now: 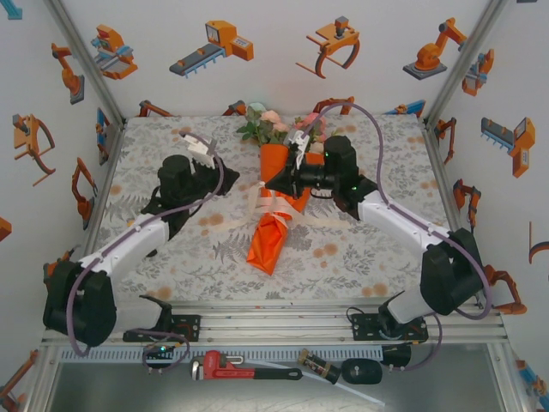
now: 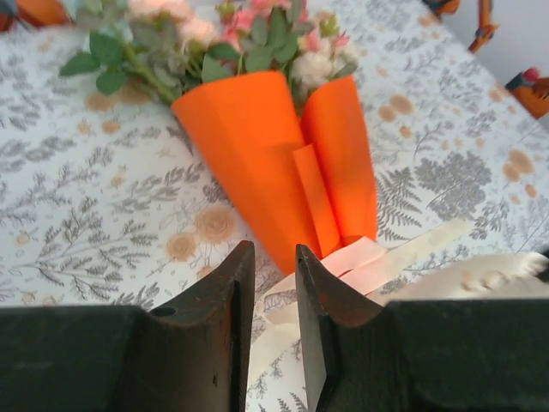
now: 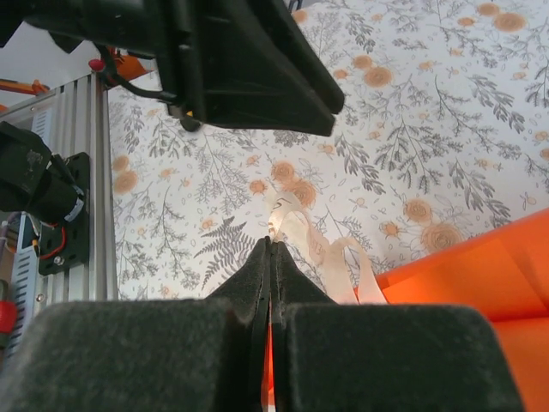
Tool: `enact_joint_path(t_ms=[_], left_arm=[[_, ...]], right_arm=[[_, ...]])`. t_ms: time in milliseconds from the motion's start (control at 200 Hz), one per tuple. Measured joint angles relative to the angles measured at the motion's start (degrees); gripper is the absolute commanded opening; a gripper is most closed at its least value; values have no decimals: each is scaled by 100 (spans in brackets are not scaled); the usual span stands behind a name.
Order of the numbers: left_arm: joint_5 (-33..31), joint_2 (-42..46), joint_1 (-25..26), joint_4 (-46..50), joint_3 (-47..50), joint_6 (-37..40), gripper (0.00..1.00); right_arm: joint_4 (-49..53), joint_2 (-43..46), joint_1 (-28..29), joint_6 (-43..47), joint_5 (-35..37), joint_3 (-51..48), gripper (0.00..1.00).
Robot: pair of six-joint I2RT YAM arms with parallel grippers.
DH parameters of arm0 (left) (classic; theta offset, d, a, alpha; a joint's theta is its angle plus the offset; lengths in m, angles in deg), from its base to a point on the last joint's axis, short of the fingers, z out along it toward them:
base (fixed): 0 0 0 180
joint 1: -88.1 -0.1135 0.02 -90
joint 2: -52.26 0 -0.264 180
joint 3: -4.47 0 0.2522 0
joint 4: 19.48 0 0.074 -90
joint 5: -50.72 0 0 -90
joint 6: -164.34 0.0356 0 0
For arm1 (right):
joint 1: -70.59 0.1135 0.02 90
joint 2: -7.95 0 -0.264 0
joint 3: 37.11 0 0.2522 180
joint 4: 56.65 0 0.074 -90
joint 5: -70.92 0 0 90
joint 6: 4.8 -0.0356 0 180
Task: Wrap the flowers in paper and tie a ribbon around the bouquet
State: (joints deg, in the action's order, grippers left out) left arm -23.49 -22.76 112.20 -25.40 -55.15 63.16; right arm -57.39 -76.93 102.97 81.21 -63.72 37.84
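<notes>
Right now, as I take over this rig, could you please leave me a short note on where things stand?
Left gripper: slightly open, holding nothing, tips just short of the ribbon.
Right gripper: shut, apparently pinching the ribbon at its tips.
The flowers are wrapped in the paper; the bouquet lies flat between both grippers.
Done: wrapping; ribbon laid around the cone's waist.
Left: I cannot tell if a knot is tied, so probably tighten and finish it.

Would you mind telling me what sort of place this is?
Probably a robot lab test cell: white walls with orange robot stickers, a silver aluminium frame rail at the near edge, and a grey and orange floral-print tablecloth.
</notes>
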Motion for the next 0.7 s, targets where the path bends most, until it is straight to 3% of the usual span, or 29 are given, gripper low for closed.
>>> enact_joint_path(t_ms=[315,506,701], left_arm=[[1196,-1491,-197,1161,-614,52,45],[1401,-1947,-197,1366,-785,50,43],[1429,-2389,-197,1207,-931,-127,34]], right_arm=[[72,39,0,66,0,-20,0],[105,39,0,85,-2,-22,0],[164,39,0,92,0,-22,0]])
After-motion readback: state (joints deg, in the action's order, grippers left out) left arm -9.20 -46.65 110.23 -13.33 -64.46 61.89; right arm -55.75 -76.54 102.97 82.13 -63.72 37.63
